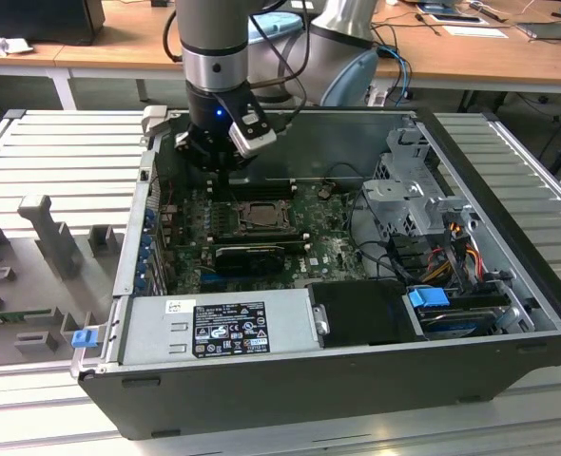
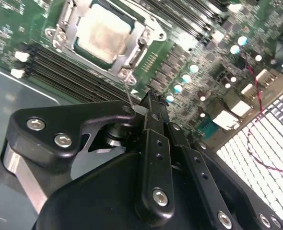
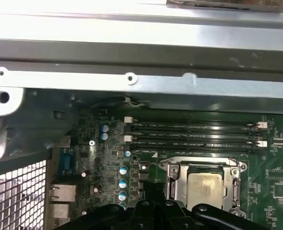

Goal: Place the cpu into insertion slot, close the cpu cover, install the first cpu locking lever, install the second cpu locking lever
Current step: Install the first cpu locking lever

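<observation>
Judging by the second wrist view, the pale, flat cpu (image 2: 103, 33) is seated in the slot (image 1: 259, 215) near the green board's (image 3: 271, 177) edge, and the dull-metal cover (image 2: 142, 36) is closed. A thin wire lever (image 2: 128, 93) is left unlatched, its end met by the gripper (image 2: 150, 103), which is drawn together.

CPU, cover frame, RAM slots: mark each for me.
Pale tan square cpu (image 3: 206, 189): first wrist view, centre of its top face.
Dull-metal square cpu cover (image 3: 174, 182): first wrist view, side bar beside the chip.
Long black RAM slots (image 3: 194, 126): first wrist view, middle of one slot.
</observation>
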Robot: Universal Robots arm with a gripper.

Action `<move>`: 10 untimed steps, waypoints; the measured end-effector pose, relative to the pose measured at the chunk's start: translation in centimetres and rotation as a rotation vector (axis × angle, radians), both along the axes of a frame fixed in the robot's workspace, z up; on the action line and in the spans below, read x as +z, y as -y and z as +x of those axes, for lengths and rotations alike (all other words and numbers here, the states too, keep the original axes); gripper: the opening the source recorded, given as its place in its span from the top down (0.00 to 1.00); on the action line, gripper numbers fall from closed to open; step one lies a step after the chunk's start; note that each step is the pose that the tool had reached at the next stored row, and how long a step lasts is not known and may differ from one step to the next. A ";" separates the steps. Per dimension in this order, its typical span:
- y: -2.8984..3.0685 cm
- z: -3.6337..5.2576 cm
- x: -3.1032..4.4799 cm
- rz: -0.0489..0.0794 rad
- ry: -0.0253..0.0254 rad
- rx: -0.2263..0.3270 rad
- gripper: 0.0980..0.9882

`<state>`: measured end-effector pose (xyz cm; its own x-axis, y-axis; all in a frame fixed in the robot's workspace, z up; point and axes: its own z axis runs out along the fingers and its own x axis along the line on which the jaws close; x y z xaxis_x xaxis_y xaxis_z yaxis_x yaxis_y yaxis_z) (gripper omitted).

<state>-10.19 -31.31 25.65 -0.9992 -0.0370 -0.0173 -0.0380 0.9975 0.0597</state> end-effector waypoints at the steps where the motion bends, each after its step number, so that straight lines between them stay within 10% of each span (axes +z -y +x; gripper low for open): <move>1: 0.00 -0.19 0.00 0.000 0.0001 0.000 0.99; 10: -0.50 -1.25 0.00 0.000 0.0000 0.000 0.99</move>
<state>-11.43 -30.81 25.64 -0.9992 -0.0369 -0.0173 -0.0379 0.9975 0.0599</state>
